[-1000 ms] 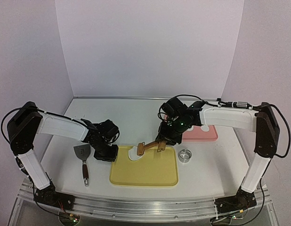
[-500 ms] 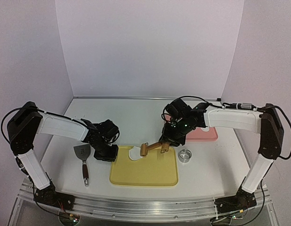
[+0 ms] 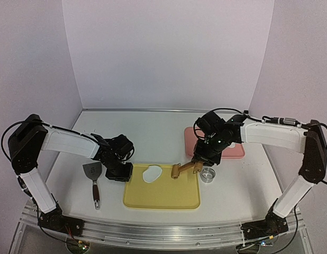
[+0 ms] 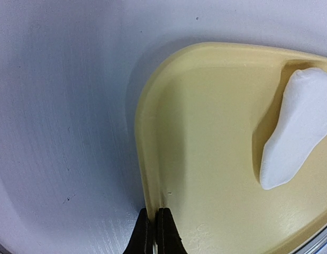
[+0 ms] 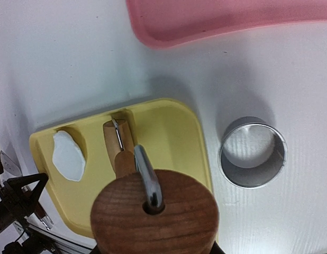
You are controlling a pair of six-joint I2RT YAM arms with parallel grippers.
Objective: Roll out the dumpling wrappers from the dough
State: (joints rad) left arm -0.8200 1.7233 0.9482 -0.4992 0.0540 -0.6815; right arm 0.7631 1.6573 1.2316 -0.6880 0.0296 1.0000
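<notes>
An irregular flat white dough piece lies in the far left part of the yellow tray. Dumpling wrappers lie on the pink tray, partly hidden by my right arm. My right gripper is shut on the handle of a wooden roller. The roller's small head hangs over the tray's far right part, apart from the dough. My left gripper is shut on the tray's left rim.
A metal ring cutter stands on the table just right of the yellow tray. A pink tray lies behind it. A spatula lies left of my left gripper.
My right arm has carried the roller to the right, off the dough, which now lies uncovered. The left arm has not moved.
</notes>
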